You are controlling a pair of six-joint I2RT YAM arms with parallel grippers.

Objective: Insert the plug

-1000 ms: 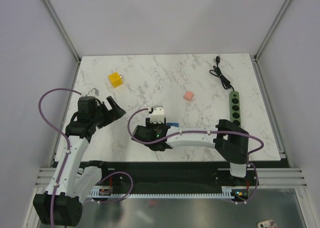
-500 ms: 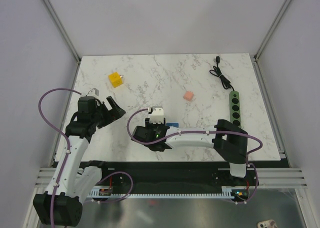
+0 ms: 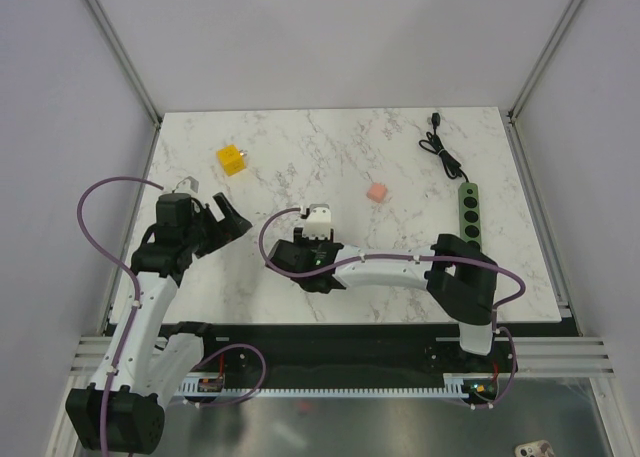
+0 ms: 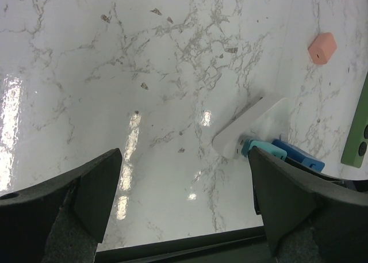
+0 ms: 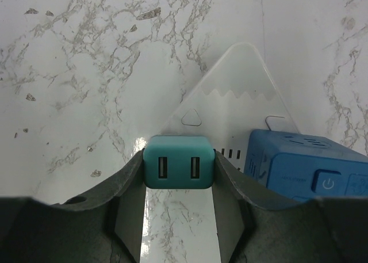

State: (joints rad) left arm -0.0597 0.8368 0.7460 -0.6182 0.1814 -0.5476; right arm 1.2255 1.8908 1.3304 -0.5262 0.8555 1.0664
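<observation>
From above, the white plate [image 3: 320, 215] lies near the middle of the marble table [image 3: 300, 147]. The right gripper [image 3: 319, 236] reaches across to it, fingertips at the plate's near edge. What they grip is too small to make out here. The left gripper [image 3: 232, 224] hovers left of the plate with its jaws spread wide and nothing between them. A yellow cube [image 3: 231, 159] sits far left and beyond the plate, and a pink cube [image 3: 377, 191] is just right and beyond it. The green power strip [image 3: 470, 215] lies well right of the plate, its round sockets facing up. Its black cable [image 3: 445, 149] trails to the far edge.

The left wrist camera shows both left fingers [image 4: 95, 188] far apart over bare marble. The white plate [image 4: 253, 122] is ahead to the right. The teal plug [image 4: 264, 149] and a blue block [image 4: 299, 155] are at the plate's near end, and the pink cube [image 4: 322, 47] is beyond it.

The right wrist camera shows the right gripper [image 5: 178, 172] clamped on the teal plug [image 5: 178, 170], one pad on each side, with its two slots facing the camera. The plug is held over the plate's [image 5: 236, 96] near-left edge. The blue block [image 5: 305, 165] rests on the plate just right of the plug.
</observation>
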